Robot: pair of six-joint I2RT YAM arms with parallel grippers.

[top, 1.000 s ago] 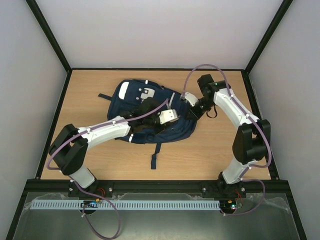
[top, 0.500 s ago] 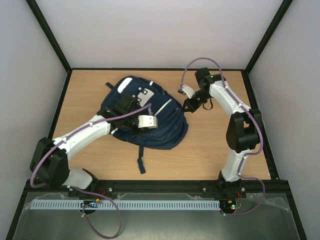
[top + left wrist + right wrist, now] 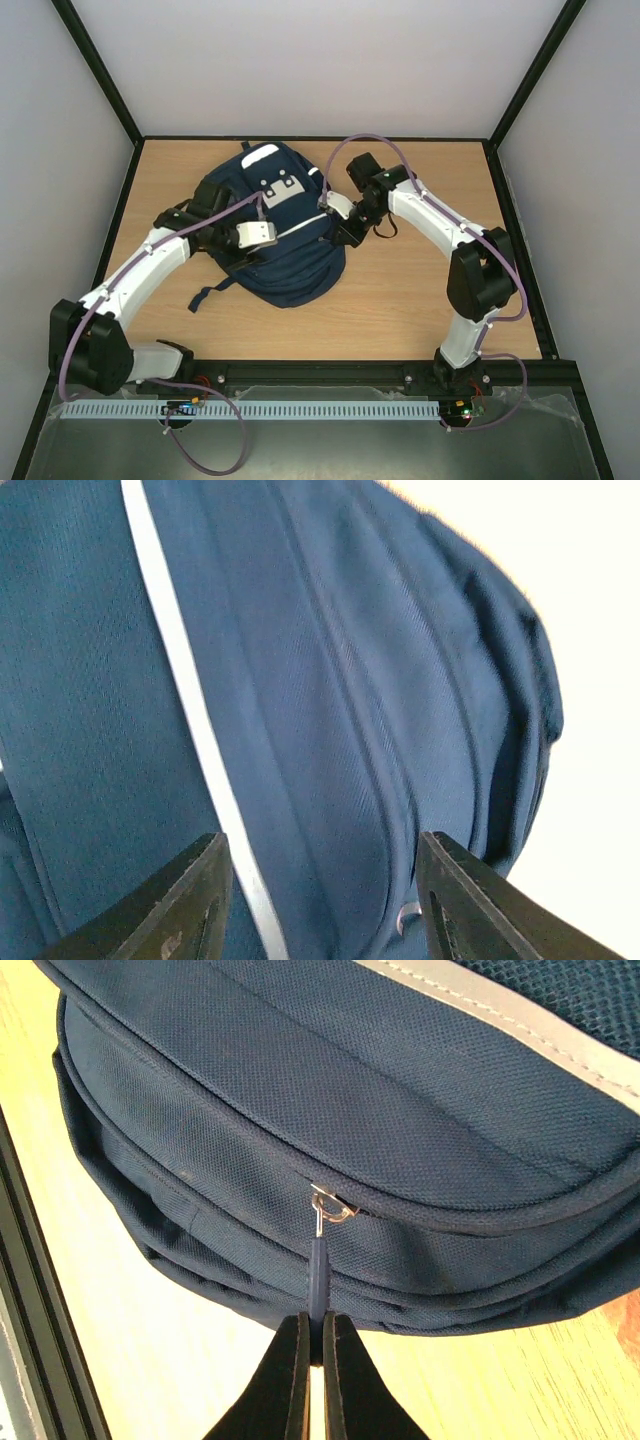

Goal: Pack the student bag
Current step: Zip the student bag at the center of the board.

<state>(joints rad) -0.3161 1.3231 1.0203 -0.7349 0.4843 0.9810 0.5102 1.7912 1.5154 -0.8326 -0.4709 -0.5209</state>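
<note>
Student bag (image 3: 290, 265), large navy blue fabric backpack, white stripes: lying mid light wooden worktop (image 3: 420, 300); right tool (image 3: 311, 1320) pinching its dark zip pull (image 3: 316, 1270); left tool (image 3: 320, 845) spread over it.

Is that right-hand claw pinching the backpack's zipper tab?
Yes, the right gripper is shut on the zipper tab of the student bag.

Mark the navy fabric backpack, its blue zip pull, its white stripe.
Navy fabric backpack (image 3: 290, 275): top view, lower panel.
Blue zip pull (image 3: 316, 1272): right wrist view, mid-tab.
White reflective stripe (image 3: 196, 700): left wrist view, mid-length.
</note>
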